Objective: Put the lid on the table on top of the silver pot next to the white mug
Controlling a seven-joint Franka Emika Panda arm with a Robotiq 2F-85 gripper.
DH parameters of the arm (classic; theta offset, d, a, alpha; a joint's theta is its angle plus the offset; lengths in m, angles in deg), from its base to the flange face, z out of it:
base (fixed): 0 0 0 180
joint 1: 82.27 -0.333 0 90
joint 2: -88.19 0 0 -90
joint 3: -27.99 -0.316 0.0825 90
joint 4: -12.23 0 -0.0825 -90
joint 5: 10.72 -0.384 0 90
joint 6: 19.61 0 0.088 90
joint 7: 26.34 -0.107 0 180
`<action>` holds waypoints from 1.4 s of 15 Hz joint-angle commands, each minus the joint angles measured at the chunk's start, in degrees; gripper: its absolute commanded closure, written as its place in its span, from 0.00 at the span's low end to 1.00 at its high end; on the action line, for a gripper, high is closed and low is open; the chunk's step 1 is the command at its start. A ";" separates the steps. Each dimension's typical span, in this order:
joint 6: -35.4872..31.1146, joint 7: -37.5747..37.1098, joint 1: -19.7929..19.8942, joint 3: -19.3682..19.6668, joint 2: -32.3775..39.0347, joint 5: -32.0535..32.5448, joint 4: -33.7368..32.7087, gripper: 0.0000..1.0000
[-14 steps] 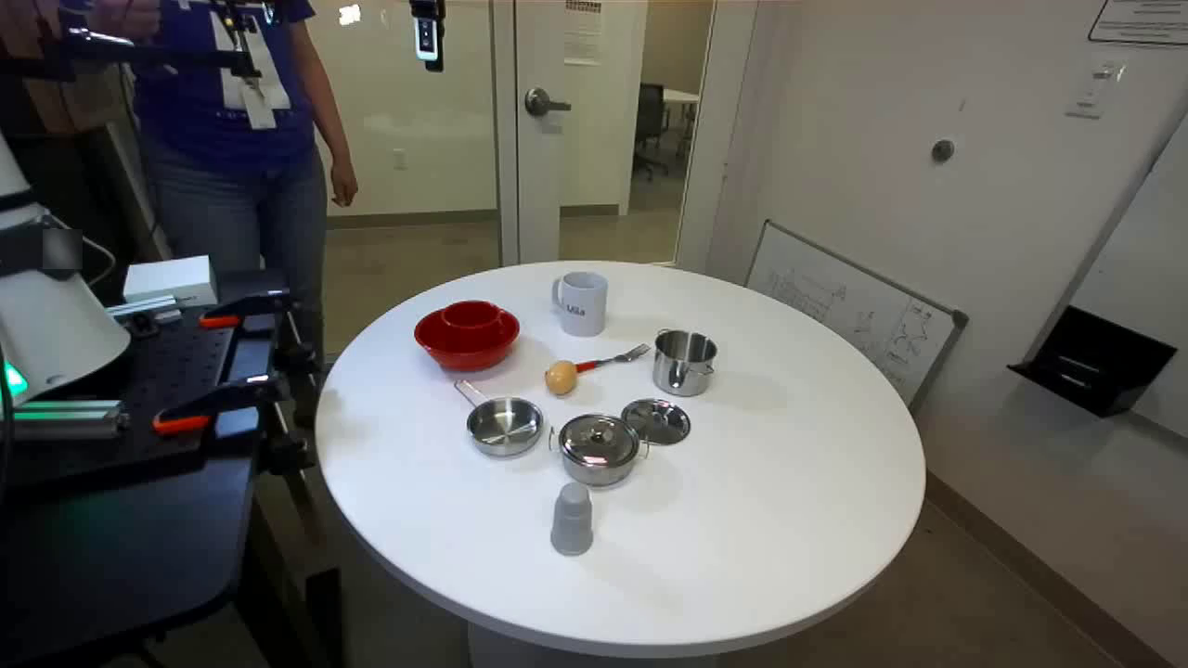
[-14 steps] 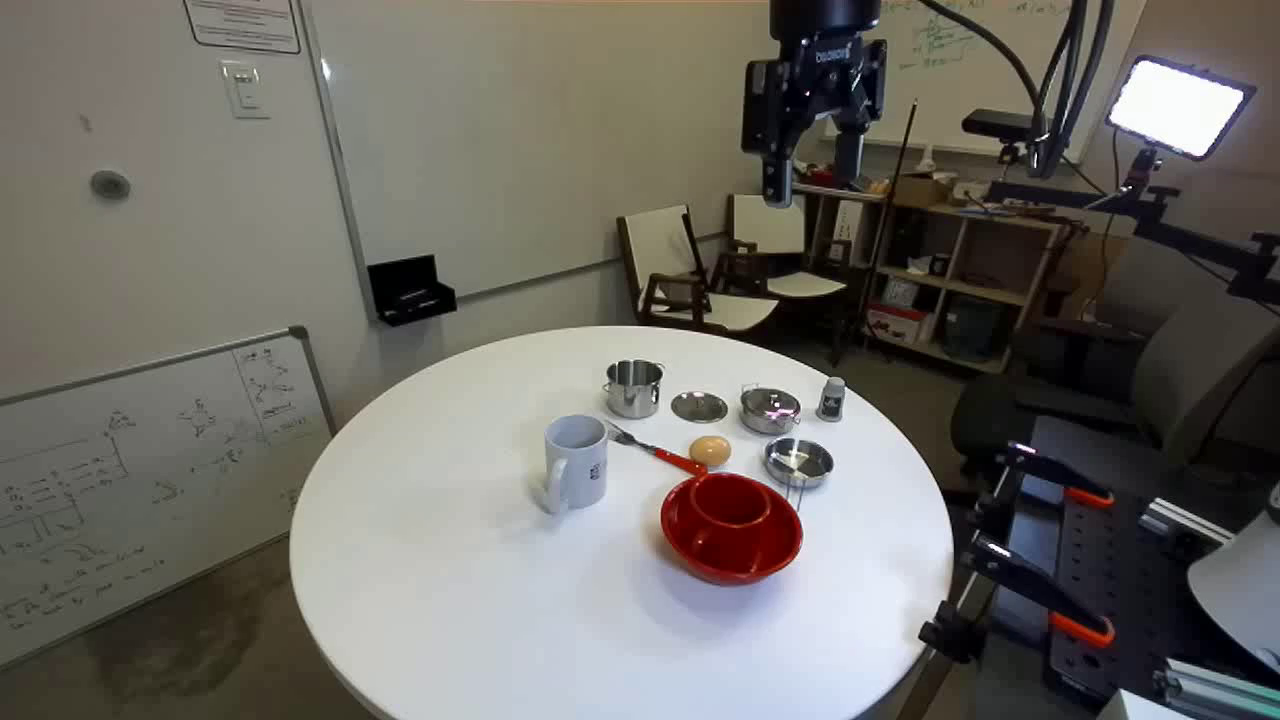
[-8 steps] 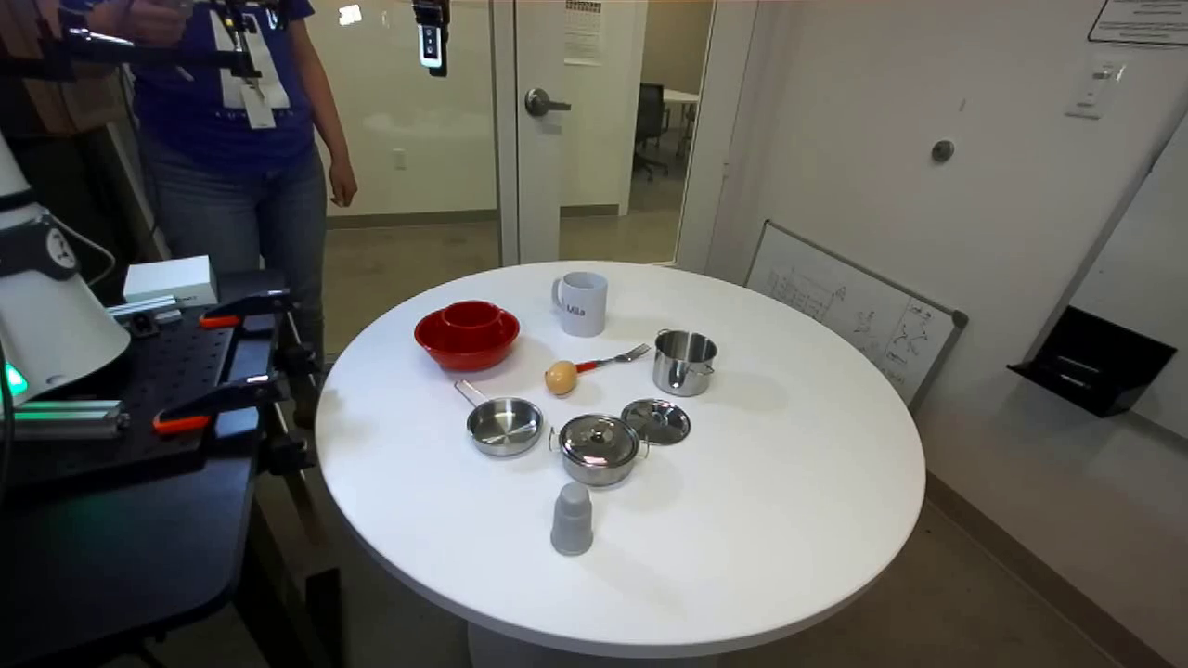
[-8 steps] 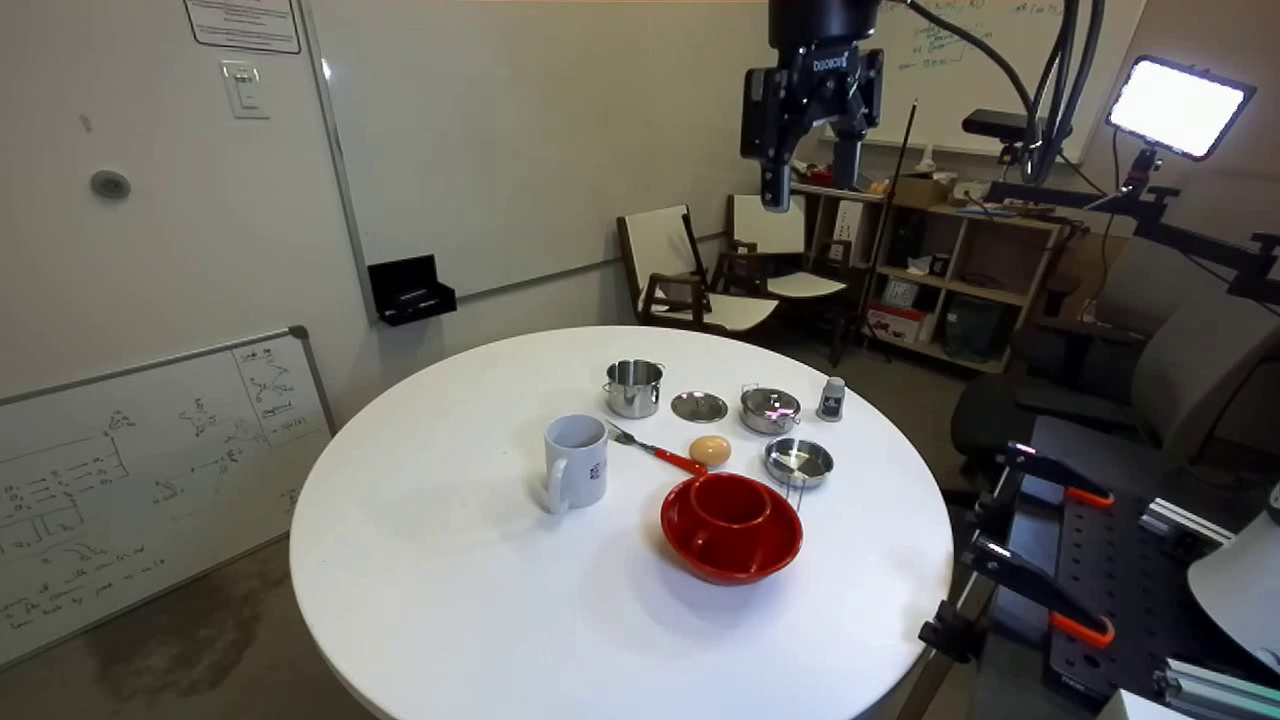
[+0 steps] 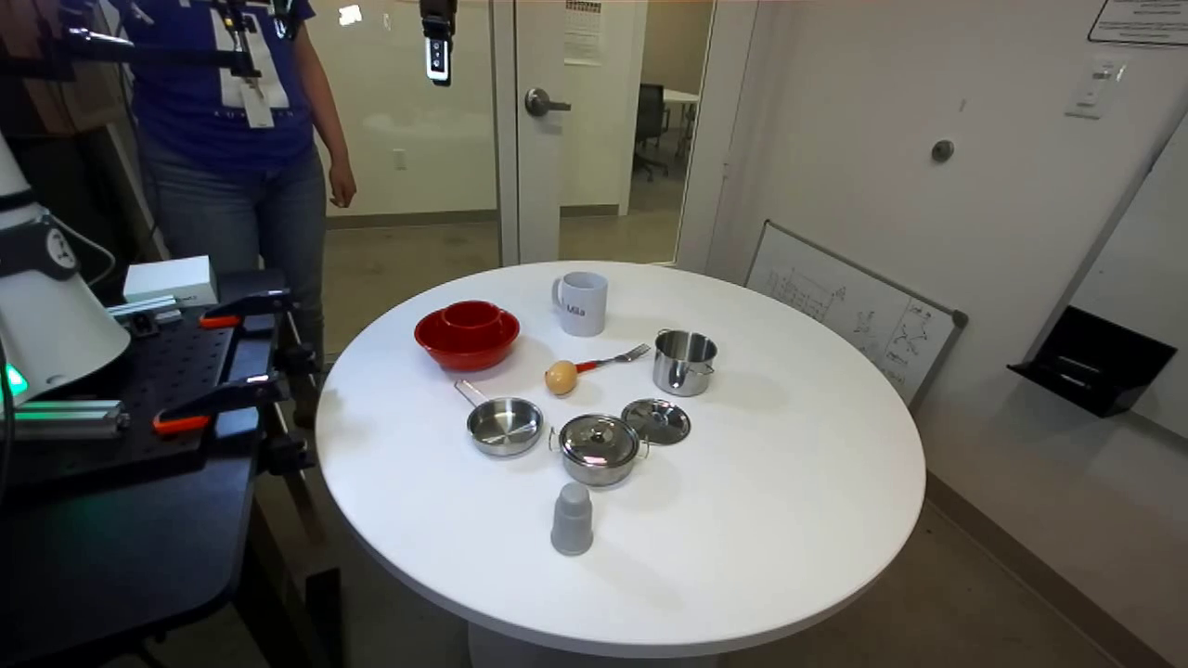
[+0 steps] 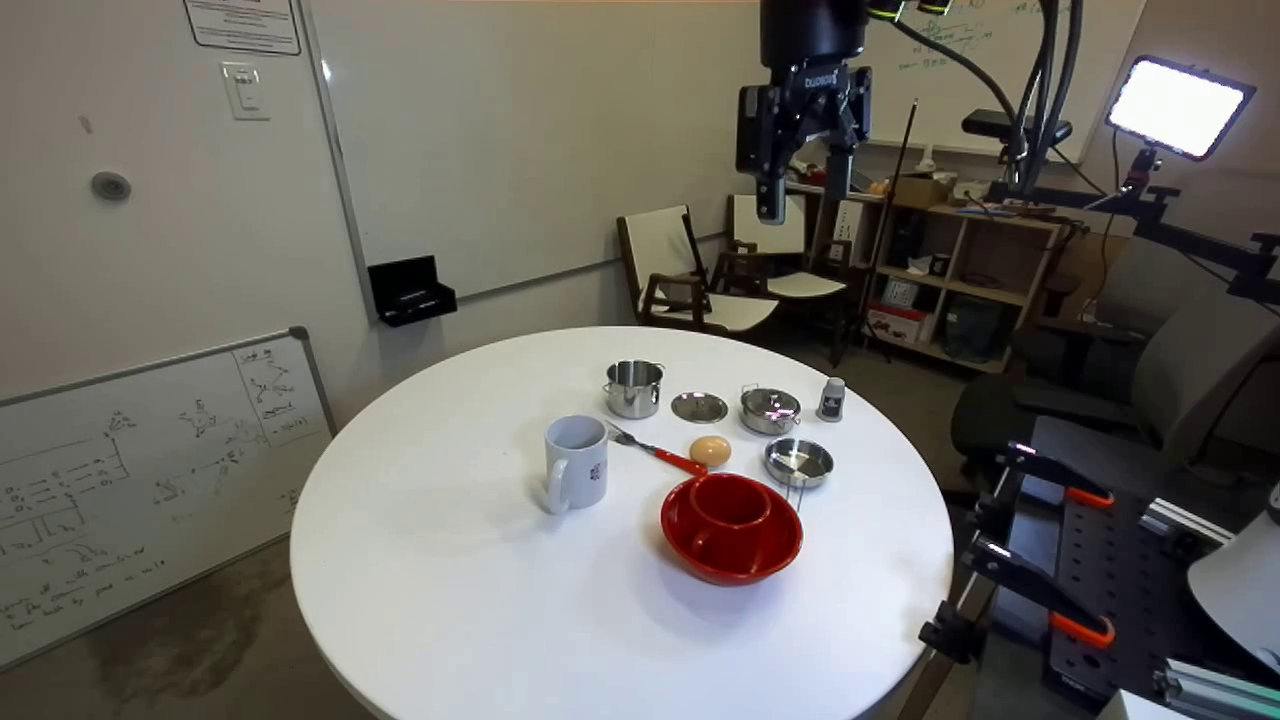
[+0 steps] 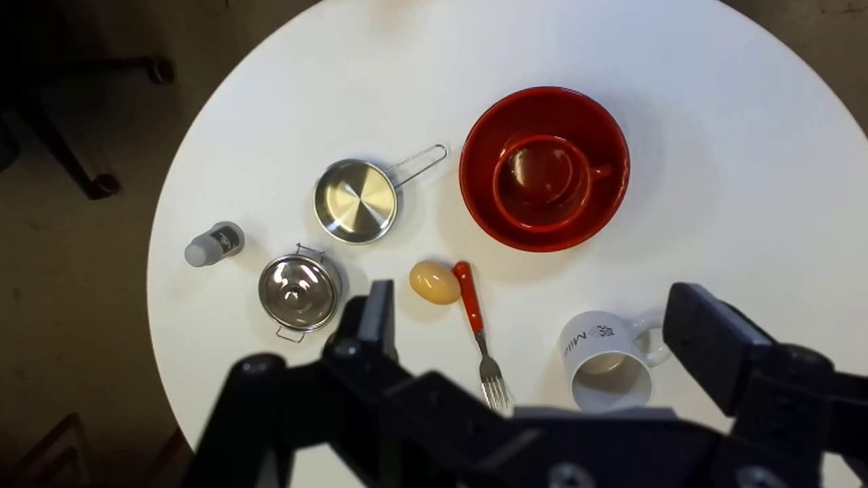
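The flat round silver lid point(image 5: 656, 422) lies on the white round table point(image 5: 789, 520); it also shows in an exterior view point(image 6: 699, 407). The tall silver pot point(image 5: 683, 378) stands uncovered near it, also in an exterior view point(image 6: 633, 398). The white mug point(image 5: 582, 306) stands upright nearby, in an exterior view point(image 6: 577, 470) and the wrist view point(image 7: 597, 339). My gripper point(image 6: 804, 204) is open and empty, pointing down high above the table. In the wrist view its fingers point(image 7: 539, 312) are wide apart, and the lid and the pot are hidden behind the gripper.
A lidded low pot point(image 5: 600, 455) sits beside the lid. A small pan point(image 5: 505, 429), grey bottle-like object point(image 5: 573, 524), egg point(image 5: 561, 378), fork point(image 6: 660, 453) and red bowl point(image 6: 731, 560) holding a red cup point(image 6: 731, 500) share the table. A person point(image 5: 232, 139) stands behind.
My gripper has come down slightly and shifted a little sideways, staying open. The things on the table have not moved.
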 commanded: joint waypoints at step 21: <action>-32.82 -1.19 -1.36 15.91 29.71 3.15 -3.63 0.00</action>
